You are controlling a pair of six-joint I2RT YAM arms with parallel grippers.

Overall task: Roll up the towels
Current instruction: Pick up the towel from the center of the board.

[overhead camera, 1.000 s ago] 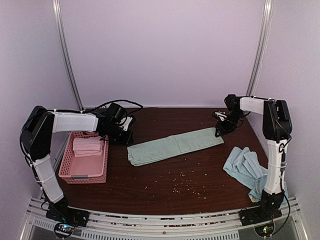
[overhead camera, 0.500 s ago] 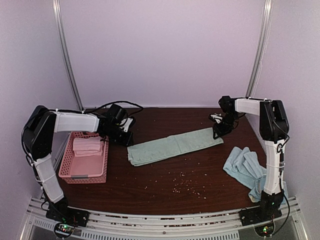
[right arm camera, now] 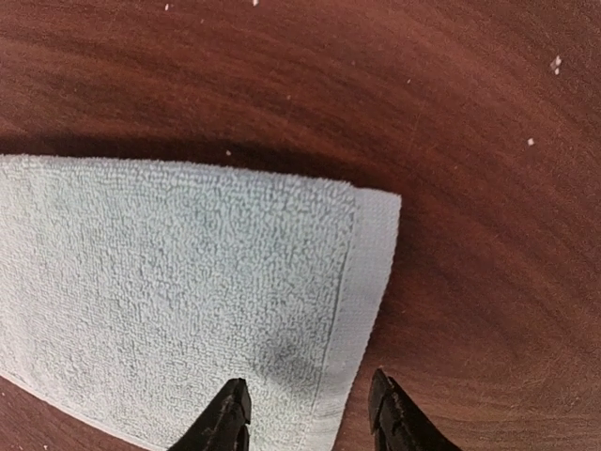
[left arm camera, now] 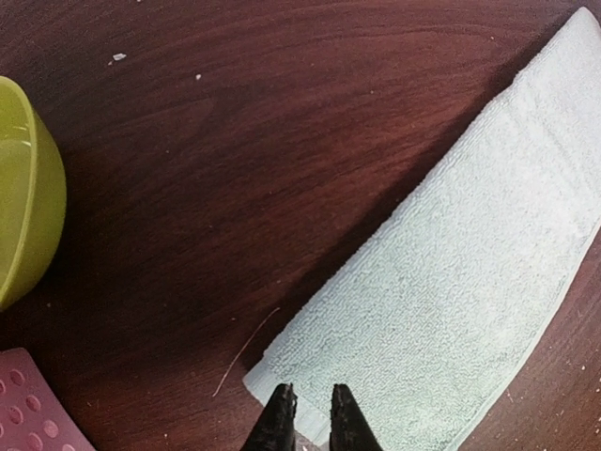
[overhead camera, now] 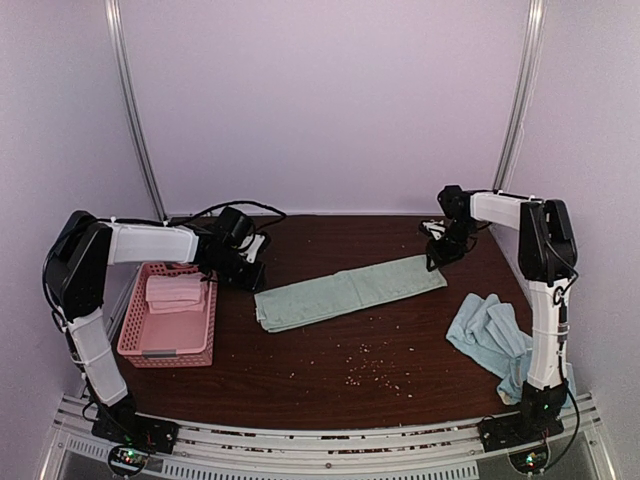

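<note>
Wrist views: the left tool (left arm camera: 310,425), slightly spread, hangs over a corner of the green towel (left arm camera: 451,282); the right tool (right arm camera: 308,419), spread wider, straddles its opposite end.

Open table (overhead camera: 280,370) lies between the mint towel (overhead camera: 350,292) and near edge; basket (overhead camera: 165,358) blocks left, blue towels (overhead camera: 490,335) right.

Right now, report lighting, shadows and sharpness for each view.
Top external: soft, even, violet-tinted light, no glare. Left wrist: mint towel sharp, dark shadow along its upper-left edge. Right wrist: crisp weave, a dim shadow patch by the right gripper.
</note>
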